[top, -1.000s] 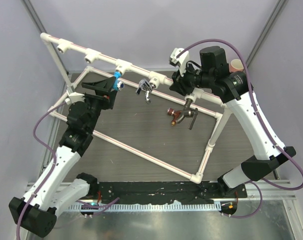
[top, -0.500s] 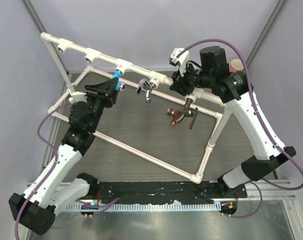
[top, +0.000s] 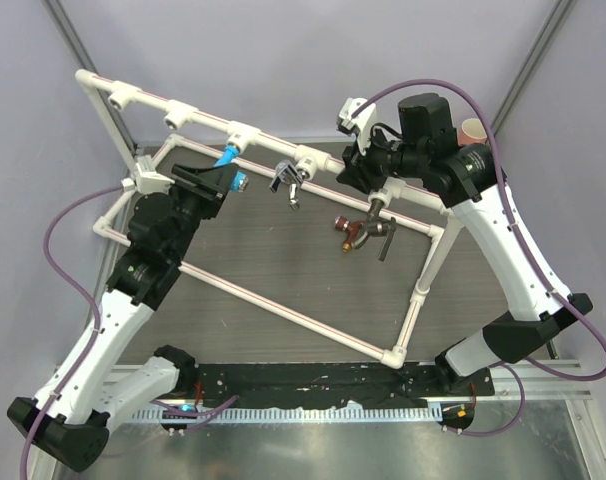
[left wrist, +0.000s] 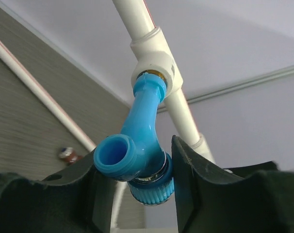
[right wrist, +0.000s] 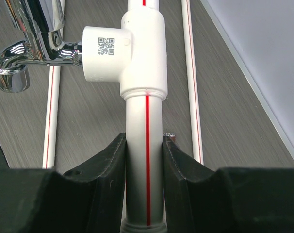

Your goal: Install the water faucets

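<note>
While my left pincer seems closed on the blue faucet, my right pincer clamps the white pipe.
Glossy rigid plastic, likely light and slippery; I judge the ribbed knob and thick body a better hold than the curved spout. Its neck sits in the white tee socket; one finger's contact is hidden. The silver faucet hangs in the next socket, and the copper faucet hangs in another.

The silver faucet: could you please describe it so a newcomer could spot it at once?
Find the white pipe frame and follow its raised rear rail. The silver faucet hangs from the fourth tee socket from the left end. Unlike the blue faucet on the neighbouring socket and the copper faucet hanging nearby, it is shiny chrome.
</note>
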